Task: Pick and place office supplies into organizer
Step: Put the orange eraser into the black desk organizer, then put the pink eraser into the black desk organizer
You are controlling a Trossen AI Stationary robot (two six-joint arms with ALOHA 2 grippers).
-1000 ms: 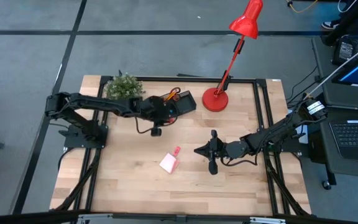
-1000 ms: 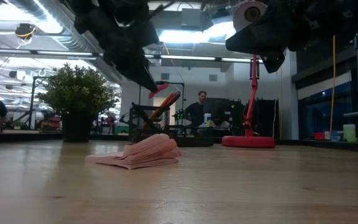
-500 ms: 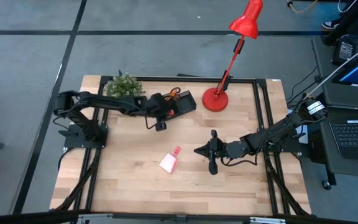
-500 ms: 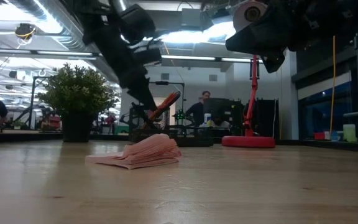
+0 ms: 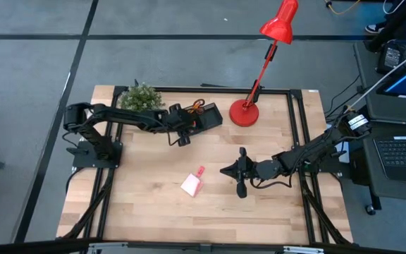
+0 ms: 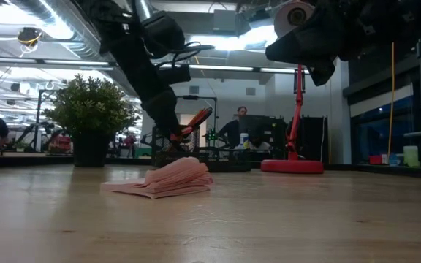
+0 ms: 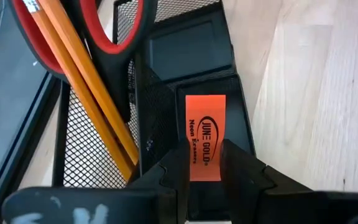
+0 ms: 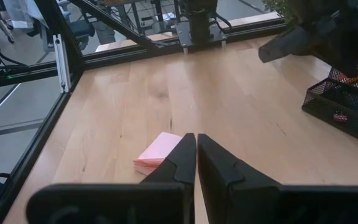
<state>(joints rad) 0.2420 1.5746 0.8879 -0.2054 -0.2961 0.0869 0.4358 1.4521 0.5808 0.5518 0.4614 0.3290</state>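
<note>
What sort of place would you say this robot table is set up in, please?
Probably a robotics lab or workshop: exposed ceiling ducts, a person at desks behind the table, and a laptop beside the wooden table.

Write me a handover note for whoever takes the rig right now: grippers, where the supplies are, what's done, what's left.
Left gripper: over the organizer at the table's back, shut on an orange eraser held above the low compartment, not yet released.
Right gripper: shut, empty, waiting mid-table right of the pink pad.
Done: scissors and two pencils stand in the tall mesh compartment.
Left: drop the eraser in, then fetch the pink pad lying on the table in front of the organizer.
</note>
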